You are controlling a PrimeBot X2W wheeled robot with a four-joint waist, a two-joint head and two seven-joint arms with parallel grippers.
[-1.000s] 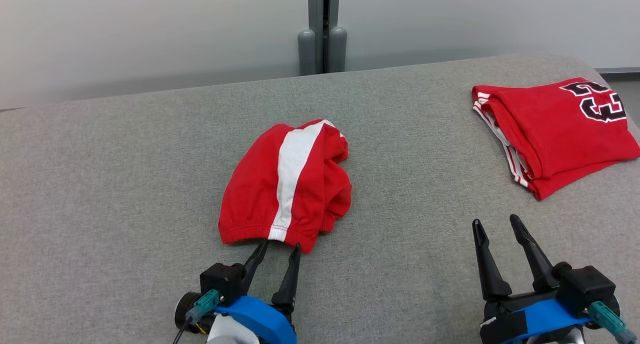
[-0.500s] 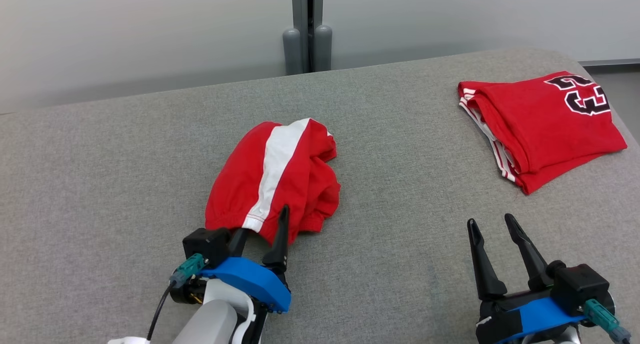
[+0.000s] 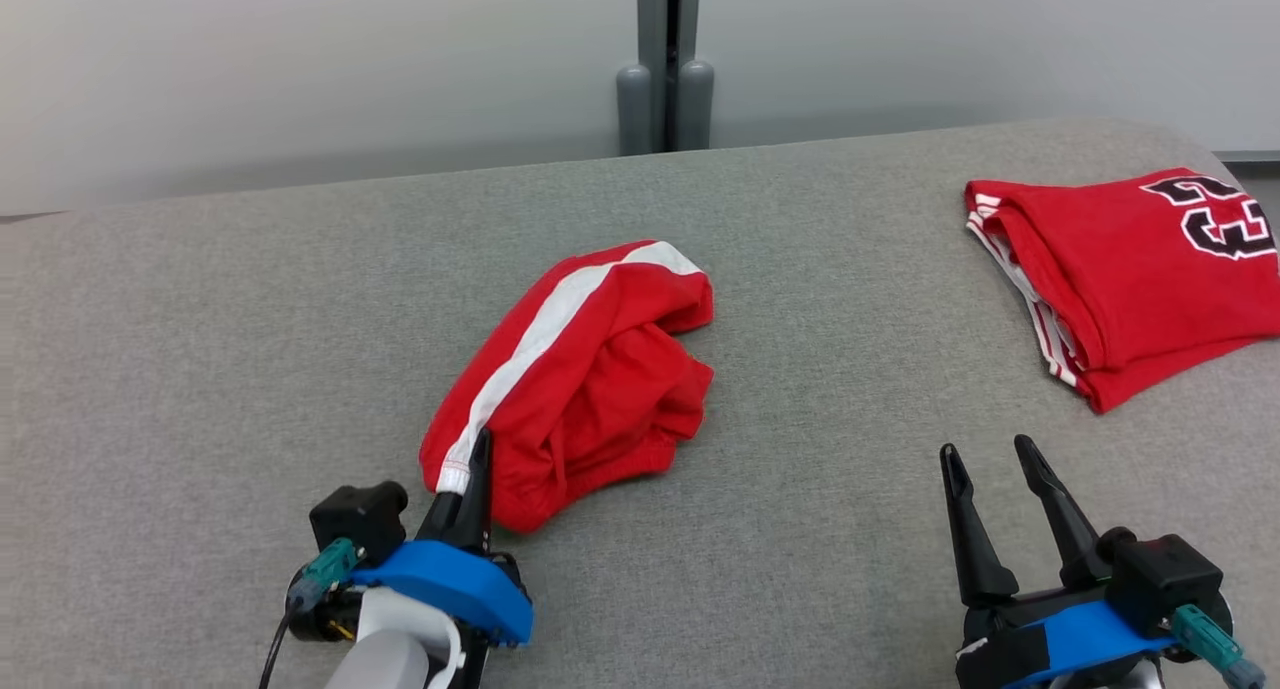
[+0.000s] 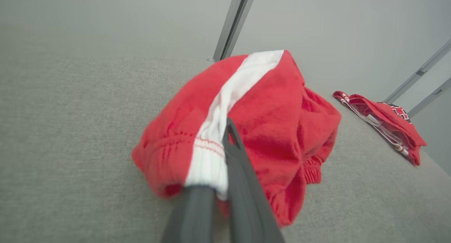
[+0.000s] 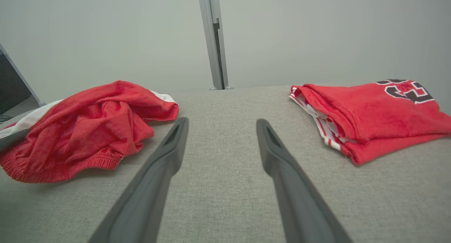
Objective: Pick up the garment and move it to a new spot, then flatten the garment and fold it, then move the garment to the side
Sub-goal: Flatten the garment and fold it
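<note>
Pinching the near waistband edge of the crumpled red shorts (image 3: 590,369) between the closed fingers of the left gripper (image 3: 478,449), bulk of cloth heaped just ahead on the grey surface (image 3: 800,269). Holding nothing in the right gripper (image 3: 988,447), 2 fingers spread wide, folded red jersey (image 3: 1130,269) ahead and rightward.

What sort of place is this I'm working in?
Probably an indoor lab or test room set up for laundry folding: a grey fabric-covered table, plain pale wall panels joined by a metal post, and a folded red jersey plus crumpled red shorts.
</note>
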